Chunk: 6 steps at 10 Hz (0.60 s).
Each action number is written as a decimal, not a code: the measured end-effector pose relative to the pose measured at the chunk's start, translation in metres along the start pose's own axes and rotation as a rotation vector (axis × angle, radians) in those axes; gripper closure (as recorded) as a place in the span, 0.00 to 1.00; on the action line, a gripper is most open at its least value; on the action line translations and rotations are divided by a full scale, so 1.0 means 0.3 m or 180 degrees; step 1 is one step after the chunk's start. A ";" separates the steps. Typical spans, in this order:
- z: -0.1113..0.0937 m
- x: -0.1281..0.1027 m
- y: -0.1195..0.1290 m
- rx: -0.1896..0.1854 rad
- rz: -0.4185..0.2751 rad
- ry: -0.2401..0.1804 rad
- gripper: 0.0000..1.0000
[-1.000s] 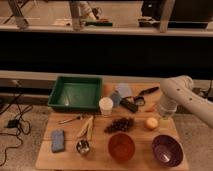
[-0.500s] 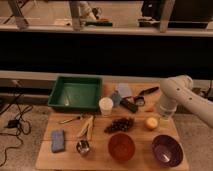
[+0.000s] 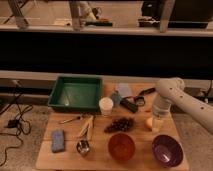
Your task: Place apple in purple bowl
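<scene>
The apple (image 3: 149, 122) is a small pale yellow-orange fruit lying on the wooden table, right of the grapes. The purple bowl (image 3: 167, 150) stands at the table's front right corner, just in front of the apple, with nothing visible inside it. My white arm comes in from the right and bends down over the table. My gripper (image 3: 156, 121) hangs at its end, right beside the apple on the apple's right side, partly blending with it.
An orange-brown bowl (image 3: 121, 147) stands left of the purple one. Dark grapes (image 3: 119, 124), a white cup (image 3: 106, 106), a green tray (image 3: 75, 92), a blue sponge (image 3: 58, 140), utensils (image 3: 83, 131) and a dark tool (image 3: 132, 104) share the table (image 3: 100, 160).
</scene>
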 end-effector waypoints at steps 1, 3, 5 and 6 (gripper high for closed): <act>0.004 -0.009 -0.004 -0.0018 0.0011 -0.0026 0.23; 0.020 -0.018 -0.010 -0.0050 0.0037 -0.0087 0.23; 0.031 -0.024 -0.024 -0.0054 0.0033 -0.0124 0.23; 0.042 -0.024 -0.033 -0.0052 0.0029 -0.0141 0.23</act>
